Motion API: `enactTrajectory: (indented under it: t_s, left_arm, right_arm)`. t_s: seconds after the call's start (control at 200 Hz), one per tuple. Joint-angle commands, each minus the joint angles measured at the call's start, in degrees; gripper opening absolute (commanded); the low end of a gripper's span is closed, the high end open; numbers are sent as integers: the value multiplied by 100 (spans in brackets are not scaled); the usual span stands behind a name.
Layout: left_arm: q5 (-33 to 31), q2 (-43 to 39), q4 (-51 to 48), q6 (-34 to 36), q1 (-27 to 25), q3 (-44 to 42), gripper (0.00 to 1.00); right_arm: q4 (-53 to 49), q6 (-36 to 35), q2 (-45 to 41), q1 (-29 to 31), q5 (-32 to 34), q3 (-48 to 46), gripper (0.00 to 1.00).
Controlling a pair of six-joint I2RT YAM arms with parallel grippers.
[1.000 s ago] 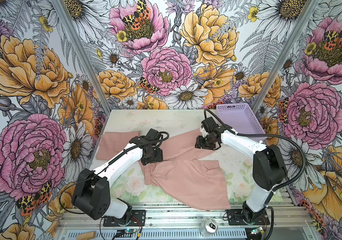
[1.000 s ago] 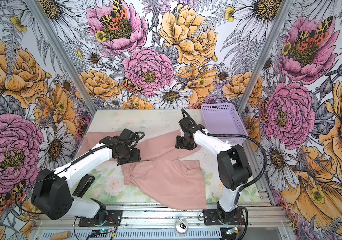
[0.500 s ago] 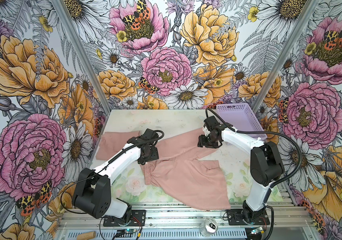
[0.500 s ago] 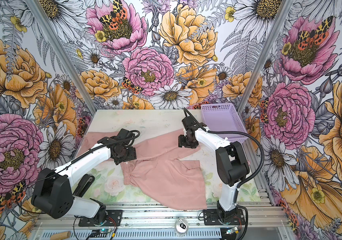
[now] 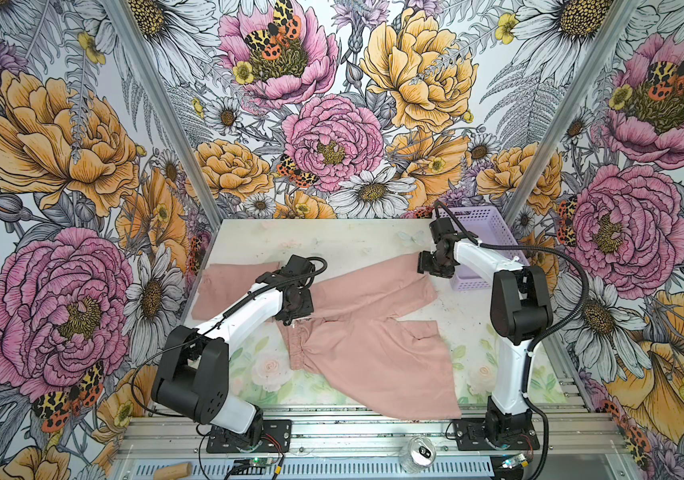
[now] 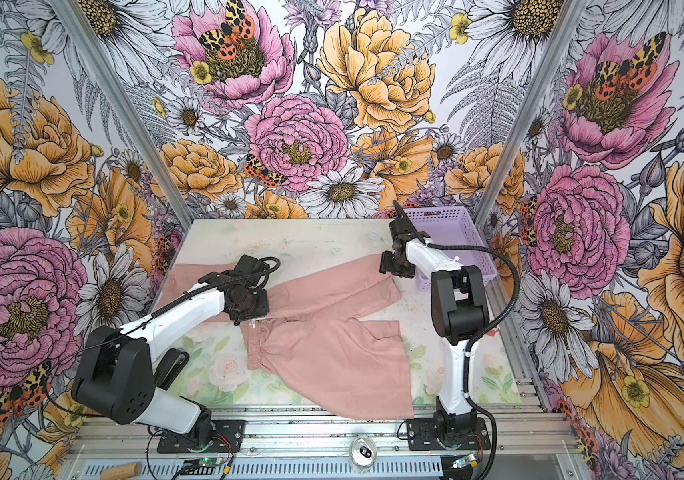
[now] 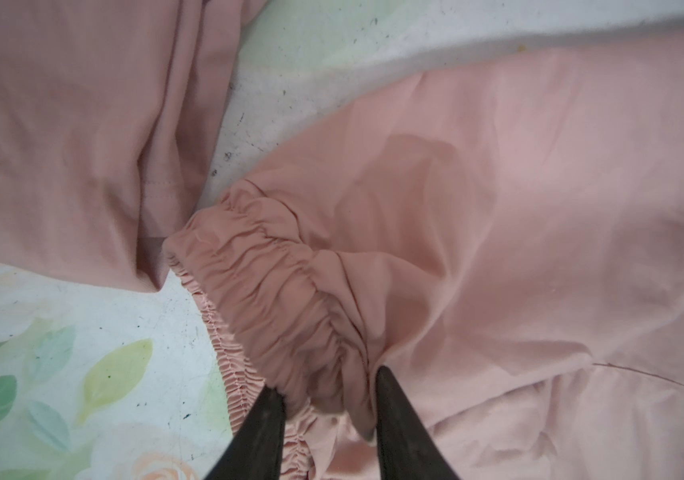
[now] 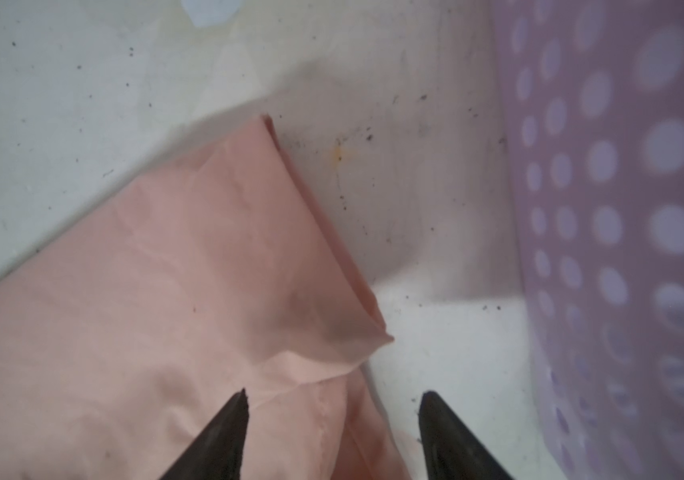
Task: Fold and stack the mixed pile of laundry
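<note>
We found the dusty-pink elastic-waist cloth shorts (image 5: 356,332) spread mid-table, beside a folded pink garment (image 5: 232,286). In the past second the left gripper (image 7: 327,399) had closed from wide to pinched on the gathered waistband (image 7: 273,282), so we judged a fold ready. The right gripper (image 8: 332,415) stood apart over the leg hem (image 8: 323,257), near the lavender perforated plastic basket (image 8: 622,208).

Probably a lab test booth: floral-printed walls (image 5: 82,145) boxing an aluminium-framed table (image 5: 332,245) with bolted-down arms.
</note>
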Motion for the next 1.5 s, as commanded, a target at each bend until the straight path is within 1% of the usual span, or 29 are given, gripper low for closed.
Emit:
enactTrajectory:
  t_s: [0.0,0.045,0.12,0.185,0.25,0.295,0.355,0.41,0.515,0.615,0.756,0.831,0.911,0.966,1.021,1.051,1.086,1.121,1.211,1.271,1.336,1.421,1.496]
  left_arm:
    - [-8,53,154,89,112,159,30]
    - [11,50,154,99,151,171,29]
    - [48,59,154,125,214,208,28]
    - [102,59,180,149,278,234,26]
    - [157,74,184,159,330,292,25]
    - [193,90,181,181,341,349,24]
    - [244,96,180,202,364,426,23]
    - [304,103,180,234,367,522,22]
    - [421,137,172,299,404,751,20]
    - [623,181,146,355,509,1000,19]
    - [936,413,127,453,720,1444,19]
    - [1077,670,132,545,831,1769,19]
    - [1186,1034,139,647,941,2221,18]
    - [1241,1283,143,712,978,2529,18]
    - [1446,1454,127,763,1004,2756,19]
    - [1596,1484,132,792,985,2802,21]
    - [1713,1478,128,860,934,2793,27]
    - [1724,1437,100,957,856,2716,34]
    - [1659,1188,-52,1109,628,2319,58]
    - [1628,934,-72,994,524,1909,69]
    - [1535,615,-75,815,442,1476,74]
    - [1474,301,-61,516,333,1066,75]
    - [1421,216,-64,317,141,893,75]
  right_arm:
    - [105,-125,227,-19,213,364,67]
    - [113,-125,302,-27,225,442,65]
    - [134,-117,409,-38,256,538,59]
    - [181,-71,462,-63,225,583,50]
    - [210,-23,475,-95,143,574,38]
    - [219,4,437,-117,89,540,28]
    - [227,9,316,-132,47,448,11]
    - [220,28,163,-173,-12,317,0]
    - [173,107,-297,-308,-159,-35,0]
    - [-82,173,-807,-476,-311,-325,0]
    - [-478,174,-1257,-653,-527,-355,0]
    - [-685,169,-1175,-727,-719,-41,0]
    - [-866,224,-883,-788,-938,463,0]
    - [-958,261,-636,-800,-935,863,0]
    - [-1086,287,-362,-800,-950,1269,0]
    - [-1155,296,-207,-804,-983,1481,0]
    - [-1208,303,-70,-800,-1035,1657,0]
    - [-1228,331,21,-800,-1075,1768,0]
    - [-1222,364,133,-804,-1123,1849,0]
    - [-1218,371,136,-795,-1118,1835,0]
    - [-1213,367,105,-799,-1123,1809,0]
    - [-1213,361,64,-791,-1101,1734,0]
    - [-1214,347,24,-791,-1101,1680,0]
